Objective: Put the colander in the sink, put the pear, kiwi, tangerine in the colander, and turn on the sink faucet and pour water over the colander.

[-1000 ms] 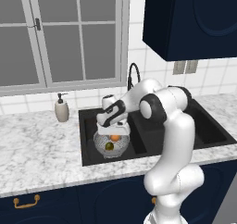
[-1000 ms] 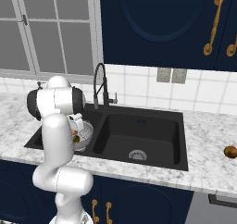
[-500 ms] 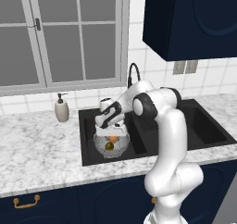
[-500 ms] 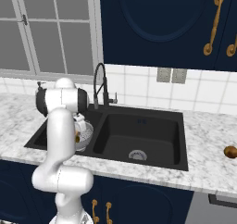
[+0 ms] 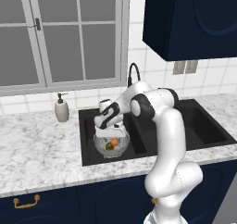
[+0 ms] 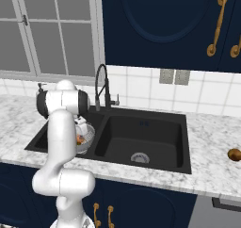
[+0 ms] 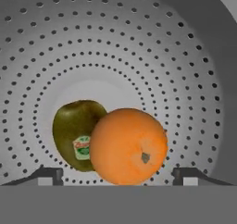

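Silver-grey perforated metal colander (image 5: 111,144) is sitting in left basin of black double sink (image 6: 141,128), frame centre-left. Bright orange tangerine (image 7: 128,146) and dark olive fruit (image 7: 76,133) are lying inside, touching. Gripper (image 7: 118,174) is hovering above, fingers wide apart, holding nothing. Third fruit, faucet, water appear outstanding.

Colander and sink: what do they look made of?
Colander: looks like brushed grey metal, with rows of punched holes and a soft sheen. Sink: matte black, no gloss, perhaps composite or coated metal; the render leaves that open. Its drain looks like bright metal.
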You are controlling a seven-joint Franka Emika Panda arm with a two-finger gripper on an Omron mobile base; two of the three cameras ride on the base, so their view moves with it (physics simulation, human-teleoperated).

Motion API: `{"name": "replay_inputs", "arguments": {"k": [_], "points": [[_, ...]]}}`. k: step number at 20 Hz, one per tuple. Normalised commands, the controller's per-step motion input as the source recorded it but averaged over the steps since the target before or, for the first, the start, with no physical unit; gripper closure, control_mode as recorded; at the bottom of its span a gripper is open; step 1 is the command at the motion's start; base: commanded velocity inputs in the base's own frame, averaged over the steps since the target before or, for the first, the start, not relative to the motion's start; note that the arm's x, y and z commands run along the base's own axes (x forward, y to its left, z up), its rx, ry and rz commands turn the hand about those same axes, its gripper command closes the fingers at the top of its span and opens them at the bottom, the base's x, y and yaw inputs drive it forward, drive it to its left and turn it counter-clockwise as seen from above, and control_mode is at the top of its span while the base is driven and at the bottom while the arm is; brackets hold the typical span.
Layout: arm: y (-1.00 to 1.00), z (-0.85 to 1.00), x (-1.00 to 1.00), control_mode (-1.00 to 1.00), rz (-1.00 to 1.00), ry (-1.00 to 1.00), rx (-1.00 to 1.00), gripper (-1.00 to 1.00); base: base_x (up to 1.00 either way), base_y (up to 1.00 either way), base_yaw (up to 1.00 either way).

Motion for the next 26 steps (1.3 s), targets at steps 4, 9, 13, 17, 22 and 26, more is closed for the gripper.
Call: {"name": "replay_inputs", "arguments": {"k": [4,9,13,17,22,26], "points": [[0.0,0.25,0.0,-1.0,0.0,0.07,0.01,-1.0,0.0,0.0,0.0],[0.02,0.77,-0.17,-1.0,0.01,0.0,0.0,-1.0,0.0,0.0,0.0],[0.0,0.78,-0.71,-1.0,0.05,0.0,0.0,-1.0,0.0,0.0,0.0],[-0.05,0.57,-0.91,-1.0,0.01,-0.02,0.0,-1.0,0.0,0.0,0.0],[-0.26,0.35,-0.96,-1.0,0.0,-0.16,0.0,-1.0,0.0,0.0,0.0],[-0.6,0.32,-0.77,-1.0,0.0,-0.07,0.0,-1.0,0.0,0.0,0.0]]}}
